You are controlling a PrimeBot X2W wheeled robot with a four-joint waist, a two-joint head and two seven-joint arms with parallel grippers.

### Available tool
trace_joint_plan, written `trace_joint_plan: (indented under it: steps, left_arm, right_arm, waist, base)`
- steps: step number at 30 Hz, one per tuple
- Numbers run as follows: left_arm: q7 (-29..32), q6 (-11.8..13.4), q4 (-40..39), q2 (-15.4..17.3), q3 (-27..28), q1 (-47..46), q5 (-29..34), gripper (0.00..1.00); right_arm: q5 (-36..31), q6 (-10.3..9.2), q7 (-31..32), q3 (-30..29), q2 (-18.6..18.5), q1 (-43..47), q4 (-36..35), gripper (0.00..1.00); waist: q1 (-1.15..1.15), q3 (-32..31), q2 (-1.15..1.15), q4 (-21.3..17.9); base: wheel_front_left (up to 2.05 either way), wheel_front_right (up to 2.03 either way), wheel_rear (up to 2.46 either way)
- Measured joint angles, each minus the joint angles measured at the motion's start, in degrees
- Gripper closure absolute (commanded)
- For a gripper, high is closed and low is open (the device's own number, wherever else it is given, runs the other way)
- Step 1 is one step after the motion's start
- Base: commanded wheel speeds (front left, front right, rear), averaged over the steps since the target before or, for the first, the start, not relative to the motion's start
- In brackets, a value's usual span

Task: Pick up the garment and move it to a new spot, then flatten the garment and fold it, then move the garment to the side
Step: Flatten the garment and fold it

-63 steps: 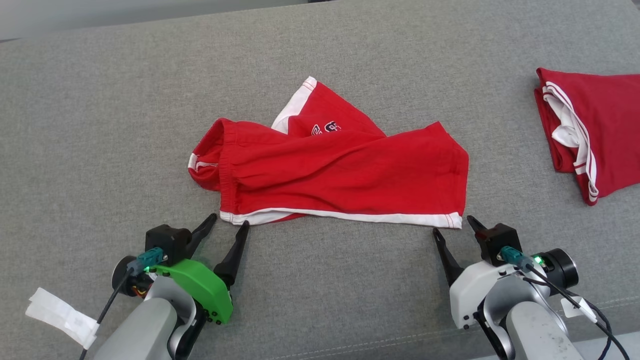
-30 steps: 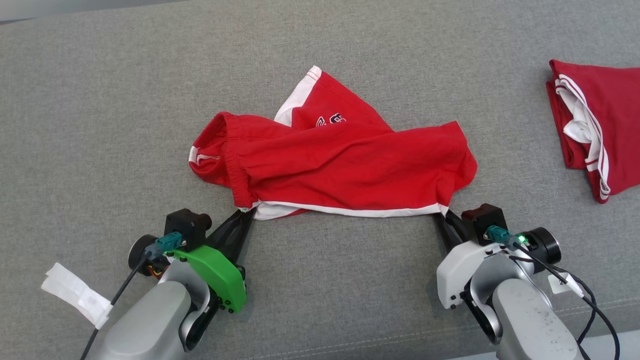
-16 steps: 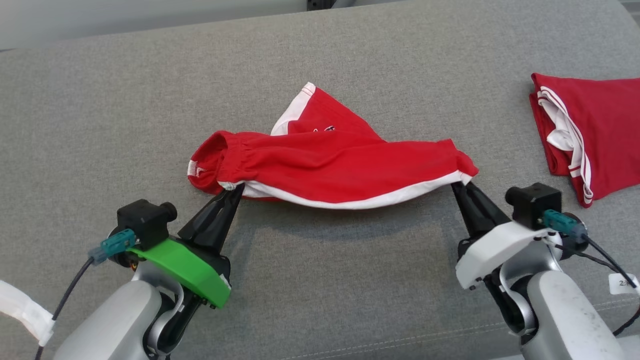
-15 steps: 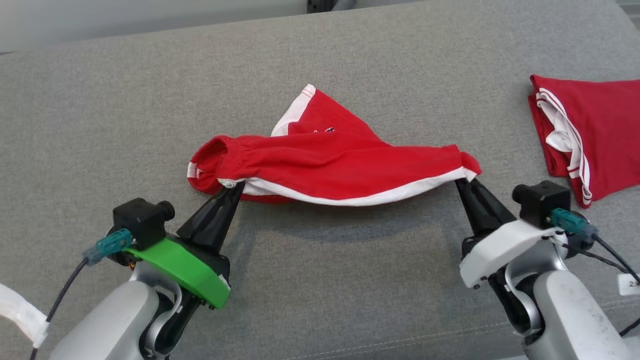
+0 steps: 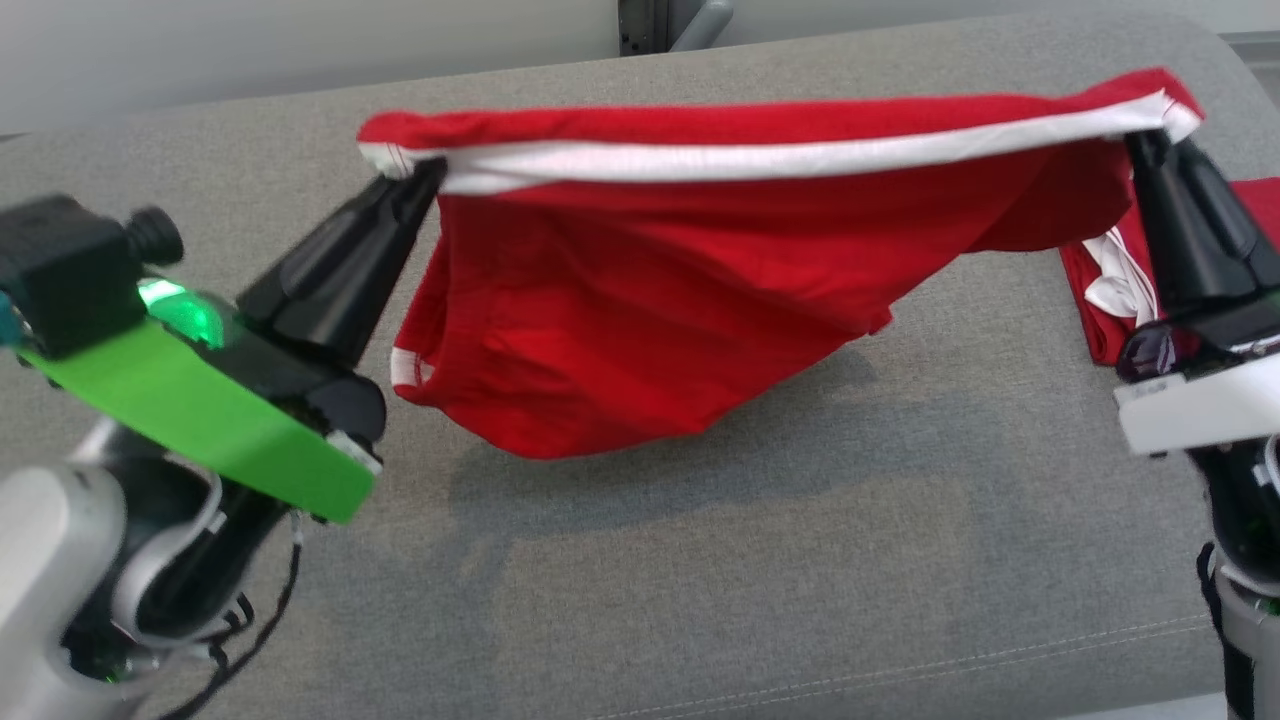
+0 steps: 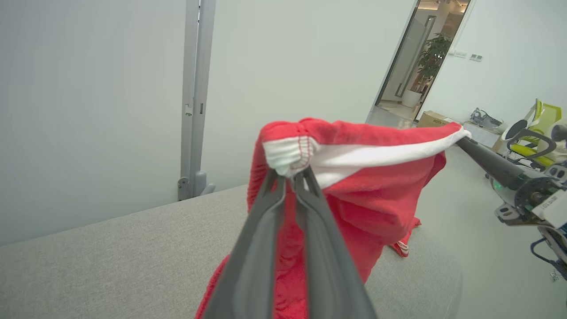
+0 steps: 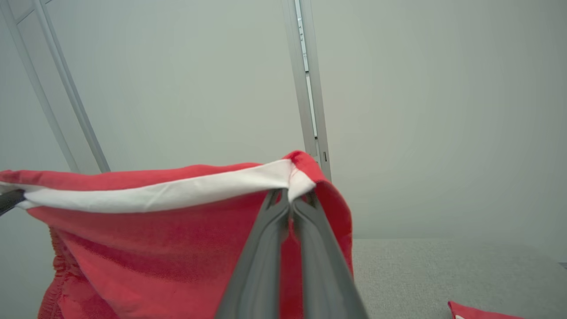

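The garment (image 5: 680,280) is a pair of red shorts with a white hem band, hanging in the air above the grey cushion (image 5: 760,560). Its white edge is stretched taut between both grippers. My left gripper (image 5: 425,175) is shut on the left end of that edge, and the pinch shows up close in the left wrist view, gripper (image 6: 290,173) on garment (image 6: 367,195). My right gripper (image 5: 1150,135) is shut on the right end; its wrist view shows the gripper (image 7: 292,197) pinching the white corner of the garment (image 7: 168,248). The lower part of the cloth sags toward the cushion.
A second red garment with white stripes (image 5: 1100,290) lies folded at the cushion's right edge, partly behind my right gripper. The cushion's back edge meets a pale wall with a metal post (image 5: 660,25). Open grey surface spreads below the hanging cloth.
Both grippers have risen with the hem edge, lifting the garment off the cushion and stretching it wide. The head camera has also shifted.
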Motion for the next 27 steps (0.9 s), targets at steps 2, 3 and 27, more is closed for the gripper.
trace_joint_plan:
  steps: [2, 3, 27]
  left_arm:
    - [3.13, 0.87, -0.36, 0.71, 1.70, -3.82, -1.51, 1.00]
    - [4.70, 1.11, -0.12, 1.10, 2.31, -5.93, -2.01, 1.00]
    - [-9.84, -8.47, 58.12, -10.13, -0.99, -61.96, 18.72, 1.00]
  right_arm:
    - [0.00, 0.01, 1.48, -0.80, -0.80, -3.76, -0.46, 1.00]
    - [0.01, 0.01, 2.23, -1.18, -1.08, -5.77, -0.18, 1.00]
    - [-17.30, 0.15, -22.77, 3.41, 6.97, -69.50, 54.59, 1.00]
  waist:
    - [0.00, 0.82, 0.00, -0.04]
    - [0.00, 1.33, 0.00, -0.08]
    - [0.02, 25.87, 0.00, -2.45]
  base:
    - [0.00, 0.00, 0.00]
    - [0.00, 0.00, 0.00]
    - [0.00, 0.00, 0.00]
